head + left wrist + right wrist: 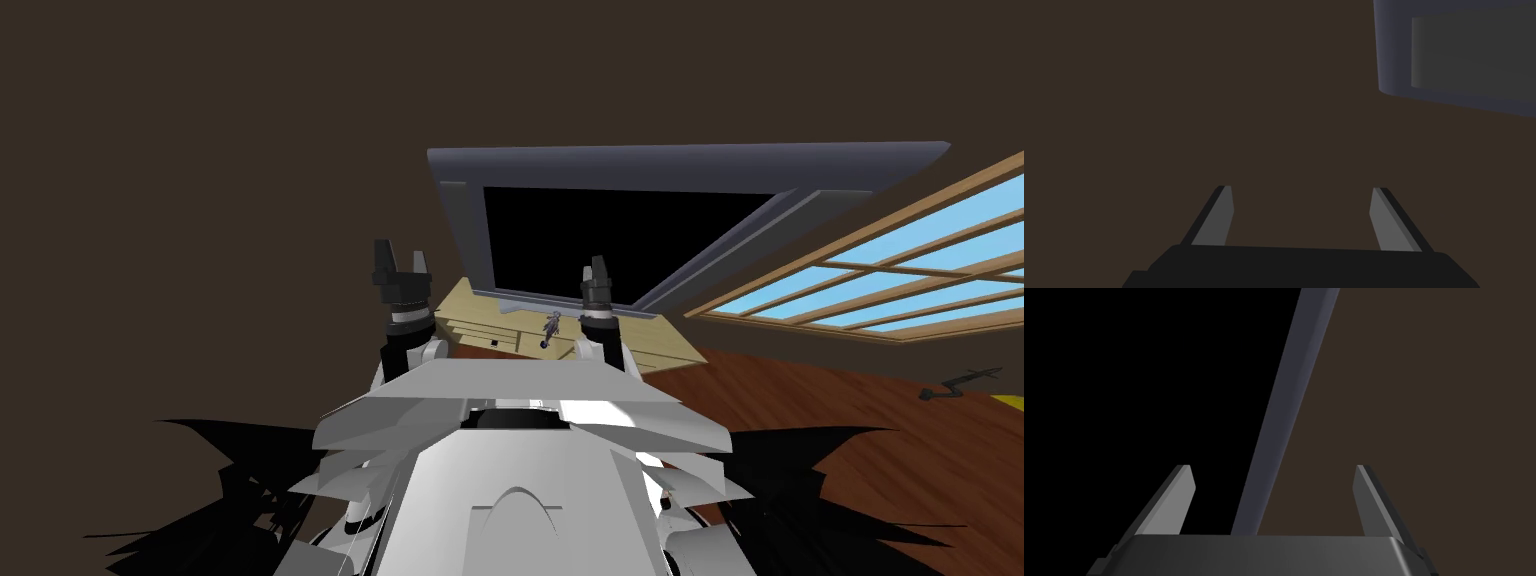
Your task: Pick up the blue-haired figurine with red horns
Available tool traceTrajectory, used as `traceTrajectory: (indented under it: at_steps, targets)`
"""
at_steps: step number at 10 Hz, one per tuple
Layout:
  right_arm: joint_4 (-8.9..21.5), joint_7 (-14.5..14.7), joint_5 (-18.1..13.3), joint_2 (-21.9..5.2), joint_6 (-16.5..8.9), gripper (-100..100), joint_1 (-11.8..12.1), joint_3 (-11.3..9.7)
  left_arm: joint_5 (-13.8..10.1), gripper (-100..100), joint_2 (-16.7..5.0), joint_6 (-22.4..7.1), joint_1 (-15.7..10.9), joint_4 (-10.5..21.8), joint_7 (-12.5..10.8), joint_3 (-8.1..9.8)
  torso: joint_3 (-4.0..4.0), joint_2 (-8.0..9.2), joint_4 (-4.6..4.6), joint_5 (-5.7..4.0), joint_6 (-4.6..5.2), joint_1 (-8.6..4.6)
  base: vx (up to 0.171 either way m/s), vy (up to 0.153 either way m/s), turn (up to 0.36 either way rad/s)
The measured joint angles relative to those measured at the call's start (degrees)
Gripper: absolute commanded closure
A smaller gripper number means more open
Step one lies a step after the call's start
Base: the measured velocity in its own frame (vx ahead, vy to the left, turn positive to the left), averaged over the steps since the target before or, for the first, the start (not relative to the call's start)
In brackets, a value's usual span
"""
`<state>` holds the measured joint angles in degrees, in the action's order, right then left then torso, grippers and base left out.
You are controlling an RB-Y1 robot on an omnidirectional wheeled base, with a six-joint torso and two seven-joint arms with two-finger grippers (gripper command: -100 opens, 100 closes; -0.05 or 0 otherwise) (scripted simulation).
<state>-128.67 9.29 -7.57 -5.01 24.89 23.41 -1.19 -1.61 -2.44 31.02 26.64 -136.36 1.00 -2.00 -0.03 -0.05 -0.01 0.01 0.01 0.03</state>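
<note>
A small grey-blue figurine [550, 328] stands on a pale wooden cabinet [480, 322] below a large dark screen [620, 240] in the head view; its colours are too small to tell. My left gripper [402, 262] is raised to the left of the figurine, and my right gripper [597, 272] is up just to its right. Both sit above the cabinet's height. In the left wrist view the left gripper [1301, 200] is open with nothing between its fingers. The right gripper [1274, 480] in its wrist view is open too, pointing at the screen's grey edge [1284, 408].
The cabinet stands against a dark brown wall [200, 200]. A window with a wooden frame [900, 270] lies to the right. Reddish wooden floor [820, 400] spreads right of the cabinet, with a small dark object [958, 384] lying on it.
</note>
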Motion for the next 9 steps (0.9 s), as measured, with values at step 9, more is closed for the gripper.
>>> traceTrajectory:
  at_steps: [9]
  targets:
    - [10.6, 5.1, -11.3, -3.6, -11.0, -100, -7.3, -1.5, 0.0, 0, 0.0, 0.0, 0.0, 0.0, 0.0, 0.00, 0.02, 0.03, 0.01, 0.00, 0.01, 0.00, 0.003, 0.011, 0.036]
